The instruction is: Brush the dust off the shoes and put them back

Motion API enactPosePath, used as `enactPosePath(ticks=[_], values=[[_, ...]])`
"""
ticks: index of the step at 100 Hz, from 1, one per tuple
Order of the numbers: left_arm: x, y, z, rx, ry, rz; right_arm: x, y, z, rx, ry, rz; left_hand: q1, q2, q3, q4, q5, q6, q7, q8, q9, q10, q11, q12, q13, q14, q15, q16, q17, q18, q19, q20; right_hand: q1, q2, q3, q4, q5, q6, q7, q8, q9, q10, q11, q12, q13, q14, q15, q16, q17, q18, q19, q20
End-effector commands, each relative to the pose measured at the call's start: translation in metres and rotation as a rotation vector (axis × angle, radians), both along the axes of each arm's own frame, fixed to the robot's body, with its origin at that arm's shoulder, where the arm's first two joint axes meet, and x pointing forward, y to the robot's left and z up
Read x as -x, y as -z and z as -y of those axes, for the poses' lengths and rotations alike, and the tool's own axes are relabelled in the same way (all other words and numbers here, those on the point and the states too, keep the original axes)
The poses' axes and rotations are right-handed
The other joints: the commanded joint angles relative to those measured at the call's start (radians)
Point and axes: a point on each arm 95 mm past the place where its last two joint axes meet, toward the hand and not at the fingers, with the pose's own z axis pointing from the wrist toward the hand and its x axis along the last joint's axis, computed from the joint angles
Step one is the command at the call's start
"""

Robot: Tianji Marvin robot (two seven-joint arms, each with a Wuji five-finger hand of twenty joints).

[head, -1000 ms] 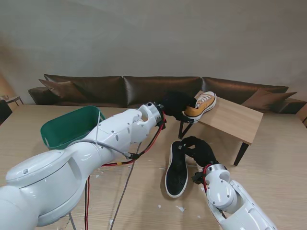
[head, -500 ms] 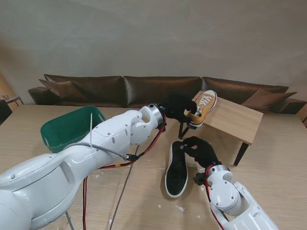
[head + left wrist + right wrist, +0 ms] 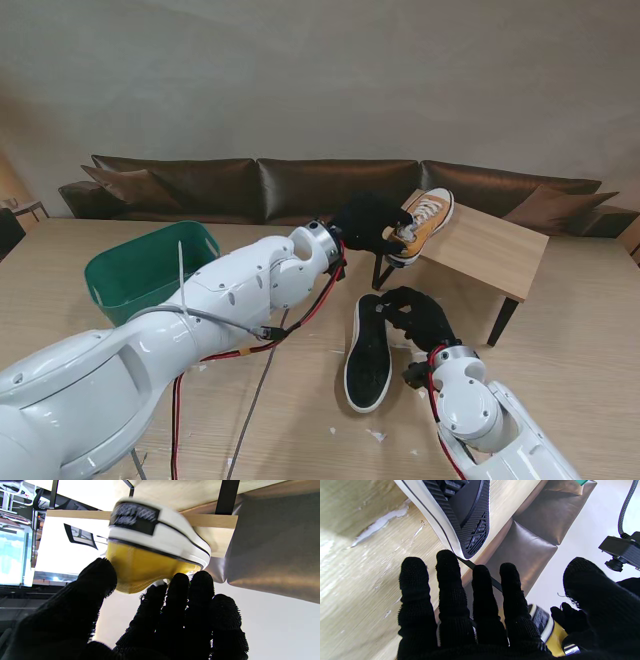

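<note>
The yellow shoe (image 3: 422, 222) sits at the edge of the small bench (image 3: 490, 248). The left hand (image 3: 368, 222) opens its fingers (image 3: 183, 592) at the heel. The shoe looks light, with soft cloth and a stiff rubber sole, so the heel is a good place to hold. The other shoe (image 3: 368, 352) lies sole-up by the right hand (image 3: 418, 315), which has spread fingers and holds nothing.

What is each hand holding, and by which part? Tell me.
The left hand is letting go of the yellow shoe at its heel end, thumb on one side and fingers on the other. The right hand holds nothing; its fingers are spread beside the upturned shoe.
</note>
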Motion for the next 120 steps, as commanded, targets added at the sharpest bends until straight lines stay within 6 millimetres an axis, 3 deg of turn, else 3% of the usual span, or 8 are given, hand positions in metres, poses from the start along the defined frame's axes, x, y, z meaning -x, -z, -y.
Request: enactPosePath(ticks=[1, 23, 51, 68, 88, 98, 120], values=[[-0.001, -0.003, 0.001, -0.007, 0.003, -0.010, 0.003, 0.002, -0.004, -0.011, -0.013, -0.016, -0.034, 0.037, -0.023, 0.037, -0.054, 0.085, -0.051, -0.037, -0.036, 0.013, -0.017, -0.011, -0.044, 0.029, -0.015, 0.012, -0.038, -0.001, -0.012, 0.028, -0.026, 0.033, 0.018, 0.025, 0.011, -0.001, 0.004, -0.014, 0.011, 0.009, 0.012, -0.016, -0.004, 0.006, 0.012, 0.005, -0.281, 0.017, -0.020, 0.001], [0.000, 0.002, -0.001, -0.022, 0.000, -0.028, 0.005, 0.002, -0.004, -0.029, -0.009, -0.025, -0.037, 0.062, -0.054, 0.041, -0.078, 0.072, -0.051, -0.053, -0.058, 0.018, -0.029, -0.012, -0.071, 0.030, -0.017, 0.016, -0.058, -0.011, -0.019, 0.036, -0.023, 0.032, 0.019, 0.025, 0.015, 0.003, 0.003, -0.015, 0.017, 0.012, 0.011, -0.017, -0.003, 0.010, 0.013, 0.005, -0.284, 0.018, -0.022, 0.001], [0.002, -0.003, -0.004, 0.003, -0.004, -0.023, 0.005, 0.003, -0.004, -0.030, -0.015, -0.032, -0.040, 0.091, -0.101, 0.051, -0.189, 0.037, -0.112, -0.113, -0.079, 0.029, -0.053, -0.022, -0.091, 0.049, -0.036, 0.014, -0.077, -0.006, -0.030, 0.060, -0.024, 0.034, 0.020, 0.024, 0.019, 0.004, 0.003, -0.016, 0.024, 0.015, 0.011, -0.017, -0.001, 0.011, 0.012, 0.005, -0.283, 0.018, -0.023, 0.002], [0.002, -0.003, -0.005, 0.006, -0.005, -0.030, 0.005, 0.003, -0.004, -0.029, -0.017, -0.036, -0.047, 0.104, -0.118, 0.054, -0.207, 0.021, -0.118, -0.127, -0.081, 0.036, -0.065, -0.030, -0.093, 0.059, -0.046, 0.011, -0.082, 0.001, -0.035, 0.065, -0.023, 0.034, 0.021, 0.024, 0.018, 0.006, 0.002, -0.016, 0.026, 0.015, 0.010, -0.017, 0.000, 0.011, 0.012, 0.006, -0.283, 0.018, -0.024, 0.002], [0.004, -0.008, -0.009, 0.032, -0.016, -0.025, 0.005, 0.004, -0.004, -0.027, -0.021, -0.042, -0.045, 0.135, -0.176, 0.068, -0.224, -0.015, -0.105, -0.124, -0.114, 0.052, -0.134, -0.124, -0.135, 0.074, -0.176, -0.063, -0.109, 0.010, -0.061, 0.064, -0.023, 0.035, 0.020, 0.024, 0.019, 0.007, 0.002, -0.016, 0.027, 0.015, 0.009, -0.017, 0.001, 0.011, 0.013, 0.006, -0.283, 0.019, -0.024, 0.003], [0.006, -0.014, -0.012, 0.048, -0.021, -0.014, 0.005, 0.004, -0.004, -0.026, -0.021, -0.040, -0.043, 0.148, -0.201, 0.073, -0.229, -0.029, -0.111, -0.116, -0.137, 0.056, -0.169, -0.190, -0.163, 0.080, -0.266, -0.126, -0.141, 0.023, -0.111, 0.029, -0.023, 0.034, 0.020, 0.024, 0.018, 0.006, 0.001, -0.017, 0.027, 0.016, 0.009, -0.017, 0.001, 0.012, 0.013, 0.006, -0.283, 0.019, -0.025, 0.003], [0.018, -0.029, -0.025, 0.078, -0.020, -0.005, 0.005, 0.004, -0.005, -0.018, -0.025, -0.035, -0.035, 0.171, -0.247, 0.079, -0.219, -0.073, -0.106, -0.094, -0.176, 0.033, -0.219, -0.324, -0.221, 0.075, -0.523, -0.326, -0.209, 0.067, -0.439, -0.174, -0.024, 0.033, 0.019, 0.024, 0.017, 0.005, 0.002, -0.017, 0.026, 0.015, 0.009, -0.016, 0.000, 0.011, 0.012, 0.006, -0.283, 0.018, -0.025, 0.003]])
